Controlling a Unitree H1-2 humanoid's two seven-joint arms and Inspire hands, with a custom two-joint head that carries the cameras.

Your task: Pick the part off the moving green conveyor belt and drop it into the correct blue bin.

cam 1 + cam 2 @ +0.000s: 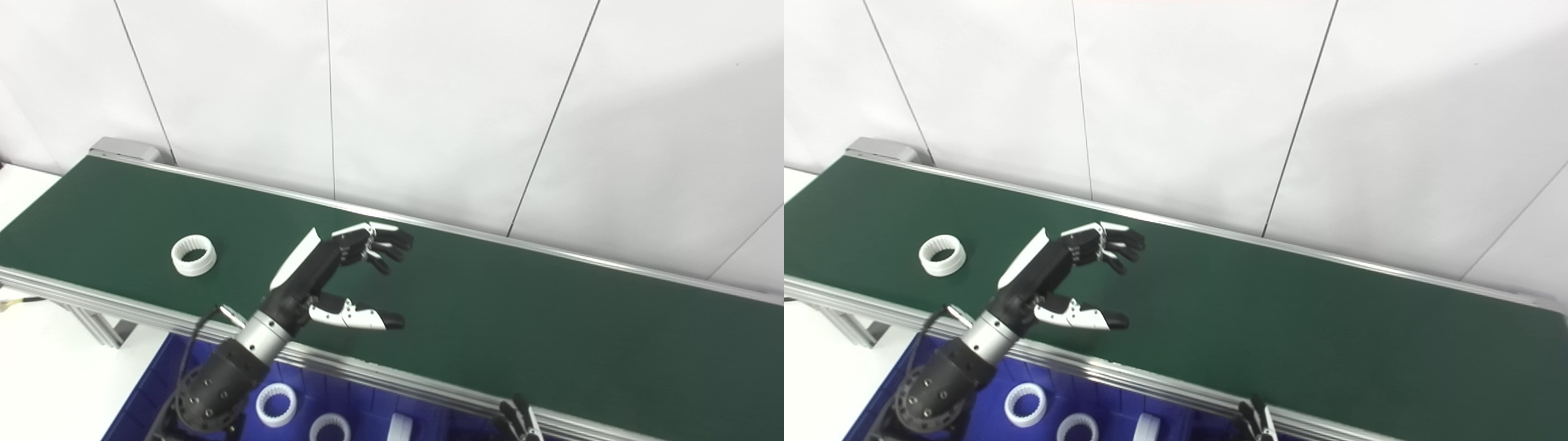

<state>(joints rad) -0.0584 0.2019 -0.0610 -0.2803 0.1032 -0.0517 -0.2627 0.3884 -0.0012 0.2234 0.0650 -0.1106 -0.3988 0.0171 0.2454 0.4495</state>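
While the white ring part [193,255] lies flat on the green belt [551,318], well left of the left hand [334,275], nothing stands between them. Similar rings [276,405] sit in the blue bin [147,392] below. The left hand hovers spread, empty; the right hand [517,422] barely shows, its state unclear.
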